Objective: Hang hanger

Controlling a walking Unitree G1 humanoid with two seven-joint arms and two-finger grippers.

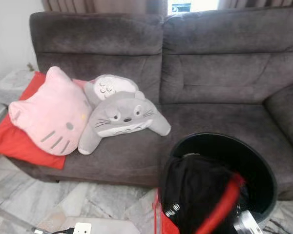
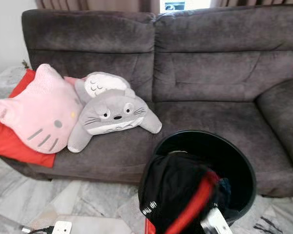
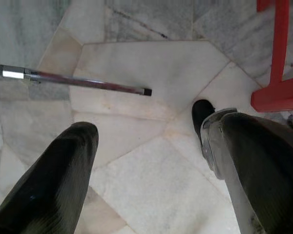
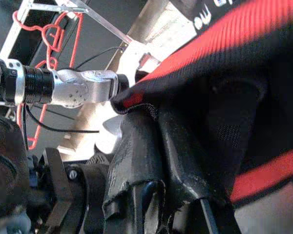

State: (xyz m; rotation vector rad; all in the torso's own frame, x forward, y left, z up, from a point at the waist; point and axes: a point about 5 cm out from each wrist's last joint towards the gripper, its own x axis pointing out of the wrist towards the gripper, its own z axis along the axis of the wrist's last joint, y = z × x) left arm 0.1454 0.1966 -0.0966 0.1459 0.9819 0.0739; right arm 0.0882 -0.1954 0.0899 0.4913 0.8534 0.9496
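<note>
hanger [image 4: 49, 44] by frame, garment [image 4: 224, 97] clamped

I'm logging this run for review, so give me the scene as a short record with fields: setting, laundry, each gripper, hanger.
setting: grey sofa on a marble floor, pink cat cushion and grey plush on its seat
laundry: black basket before the sofa, black and red garment draped over its rim
left gripper: jaws open, over bare floor near a metal rod
right gripper: jaws shut on the garment
hanger: red hanger in the right wrist view, not held
</note>
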